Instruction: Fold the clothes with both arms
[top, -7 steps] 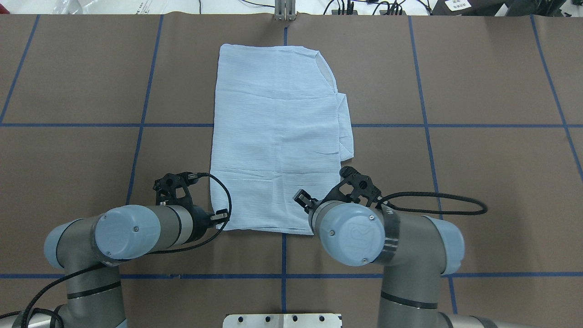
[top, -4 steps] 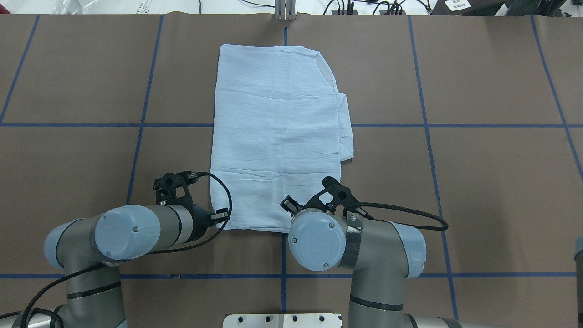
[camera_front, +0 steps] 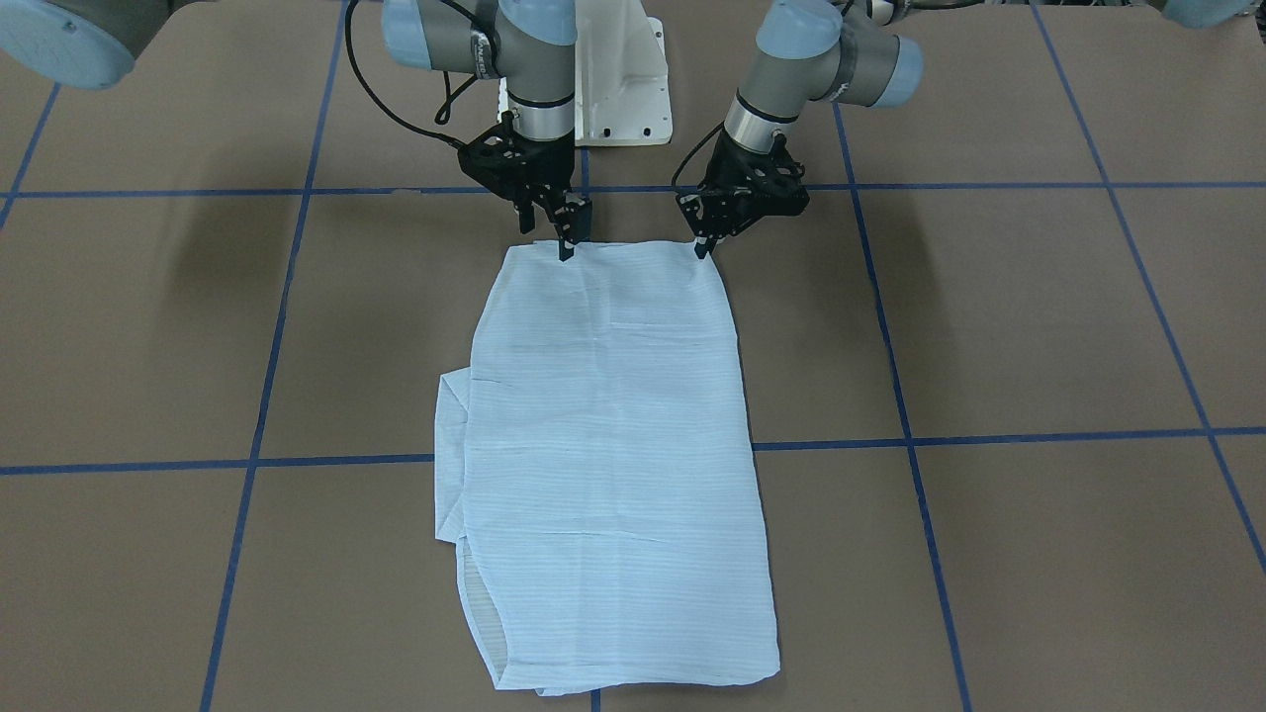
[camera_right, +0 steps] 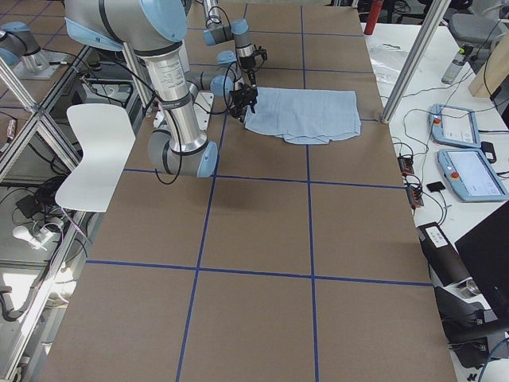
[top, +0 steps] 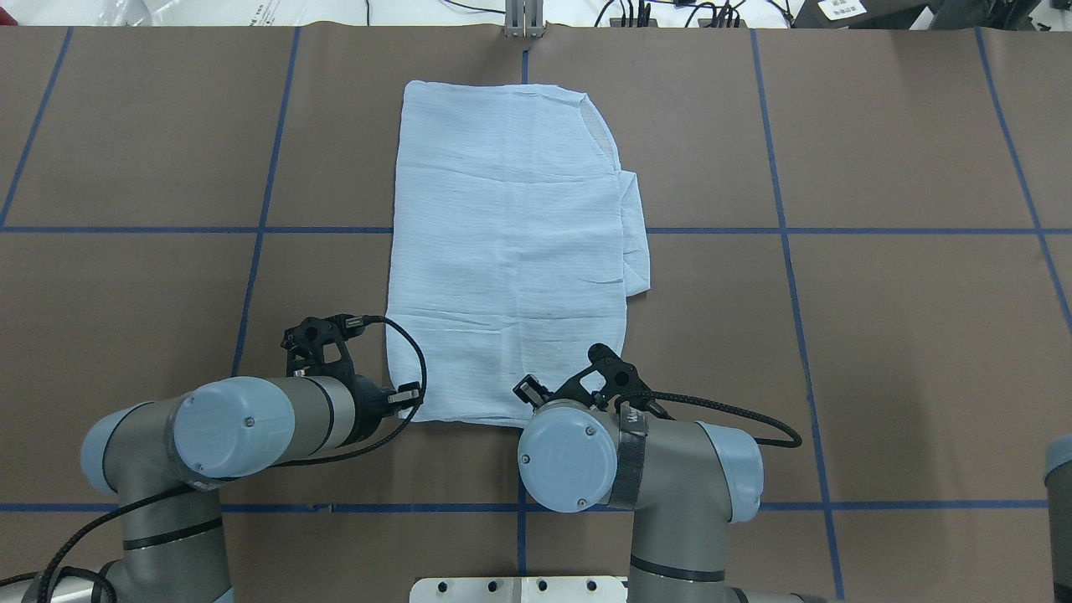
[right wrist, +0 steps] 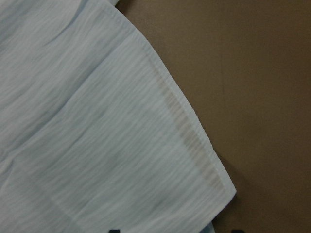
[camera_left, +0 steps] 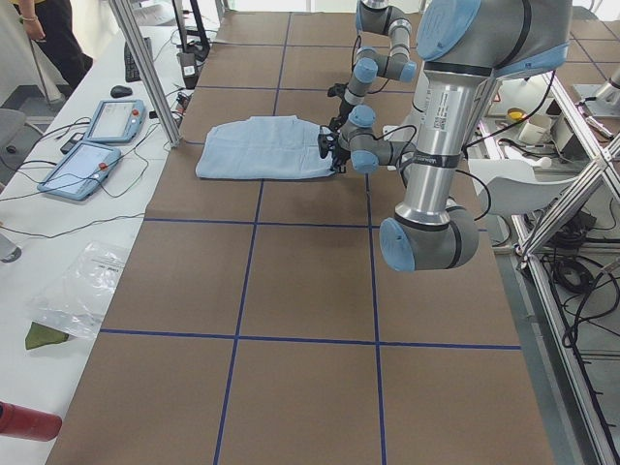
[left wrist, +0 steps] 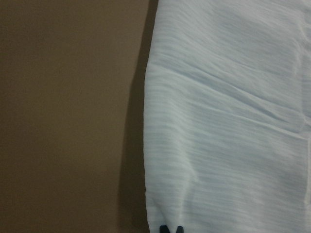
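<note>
The light blue striped shirt [top: 511,243] lies flat on the brown table as a long folded rectangle, with a bit of cloth sticking out on its right side. My left gripper [top: 408,400] is at the shirt's near left corner. In the left wrist view its tips [left wrist: 170,229] are together on the cloth [left wrist: 228,121]. My right gripper [camera_front: 566,237] hangs over the near right corner. In the right wrist view it [right wrist: 176,230] has its tips apart on either side of the hem [right wrist: 97,136]. The shirt also shows in the front view [camera_front: 603,445].
The white pedestal base [camera_front: 618,89] stands at the table's near edge between the arms. A metal post [top: 523,17] stands at the far edge. Two tablets [camera_left: 102,121] and cables lie on the side bench. Blue tape lines cross the brown table [top: 879,335].
My right arm has swung left and back, which brought its gripper over the shirt's near right corner. The left arm and the shirt have not moved.
</note>
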Motion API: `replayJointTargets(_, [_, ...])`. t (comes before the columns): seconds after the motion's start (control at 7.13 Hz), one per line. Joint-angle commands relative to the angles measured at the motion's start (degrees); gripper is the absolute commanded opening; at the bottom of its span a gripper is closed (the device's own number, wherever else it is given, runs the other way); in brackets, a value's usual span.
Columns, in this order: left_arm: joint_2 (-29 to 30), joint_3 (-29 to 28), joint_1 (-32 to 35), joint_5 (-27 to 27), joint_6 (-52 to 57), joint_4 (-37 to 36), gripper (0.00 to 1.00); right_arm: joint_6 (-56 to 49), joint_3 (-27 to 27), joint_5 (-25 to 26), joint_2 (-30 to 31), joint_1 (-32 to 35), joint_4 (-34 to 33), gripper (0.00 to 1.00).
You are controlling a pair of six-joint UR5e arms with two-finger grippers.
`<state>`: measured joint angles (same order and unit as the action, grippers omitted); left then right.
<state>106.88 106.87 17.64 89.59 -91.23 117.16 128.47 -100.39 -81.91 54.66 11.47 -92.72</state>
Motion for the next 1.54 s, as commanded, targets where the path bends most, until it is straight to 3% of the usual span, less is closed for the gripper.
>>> replayJointTargets(0.0, [0.0,0.0,0.0,0.0,0.0,0.0,0.0,0.4,0.5,0.2,-0.1,-0.2,0.1,0.81])
replayJointTargets(0.28, [0.0,0.0,0.0,0.0,0.0,0.0,0.0,0.4,0.5,0.5,0.0,-0.6,0.2,0.8])
replayJointTargets(0.7, [0.0,0.0,-0.1,0.0,0.1,0.0,0.0,2.6,2.6,1.8,-0.4,-0.9,-0.1,0.67])
replayJointTargets(0.84, [-0.1,0.0,0.0,0.0,0.1,0.0,0.0,2.8,2.6,1.9,-1.1,-0.9,-0.1,0.57])
replayJointTargets(0.98, [-0.1,0.0,-0.1,0.0,0.0,0.0,0.0,4.1,2.6,1.9,-1.6,-0.9,0.0,0.24])
replayJointTargets(1.12, [-0.1,0.0,-0.1,0.0,0.0,0.0,0.0,4.2,2.4,1.9,-1.6,-0.9,0.1,0.0])
replayJointTargets(1.4, [-0.2,-0.1,-0.1,0.0,0.1,0.0,0.0,3.6,2.2,2.5,-1.6,-0.9,0.0,0.0])
